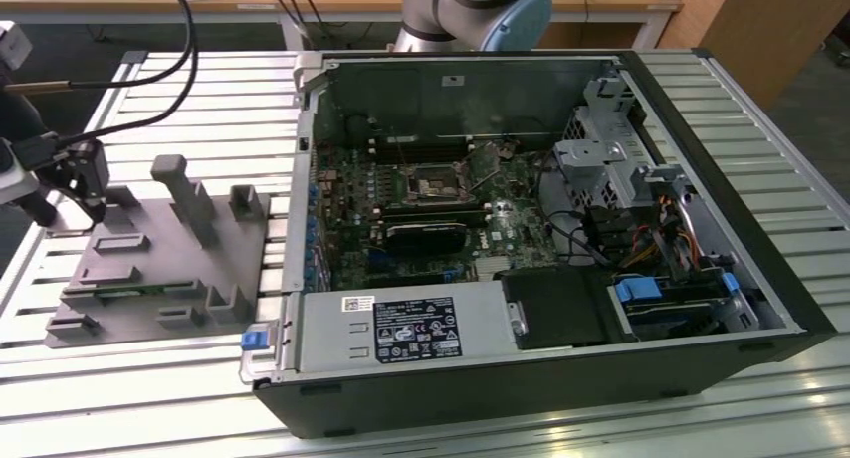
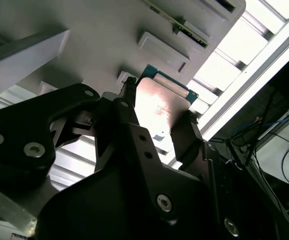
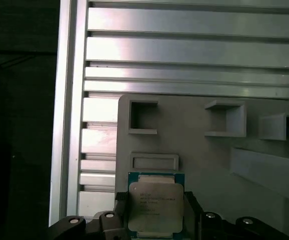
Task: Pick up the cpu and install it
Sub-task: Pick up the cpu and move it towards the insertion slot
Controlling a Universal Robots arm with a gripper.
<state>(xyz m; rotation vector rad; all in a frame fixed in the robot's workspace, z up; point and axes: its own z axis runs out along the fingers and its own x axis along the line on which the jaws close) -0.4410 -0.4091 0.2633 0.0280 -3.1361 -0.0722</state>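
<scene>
The cpu (image 3: 154, 204), a small square chip with a silvery metal top and a green rim, sits between my gripper's (image 3: 154, 216) two dark fingers (image 3: 119, 207). Both fingers press on opposite edges of the chip. In the second wrist view the cpu (image 2: 160, 106) shows its shiny top, clamped the same way by the gripper (image 2: 159, 117). In the exterior view my gripper (image 1: 74, 211) hovers over the far corner of the grey plastic tray (image 1: 159, 269) at that view's left. The dark square socket (image 1: 436, 186) lies open on the motherboard inside the computer case.
The open computer case (image 1: 558, 358) fills the middle and right of the exterior view, with a black card (image 1: 428, 234), cables and drive bays (image 1: 664, 299) inside. Upright grey posts (image 1: 179, 194) stand on the tray. The bench is slatted aluminium (image 1: 133, 378).
</scene>
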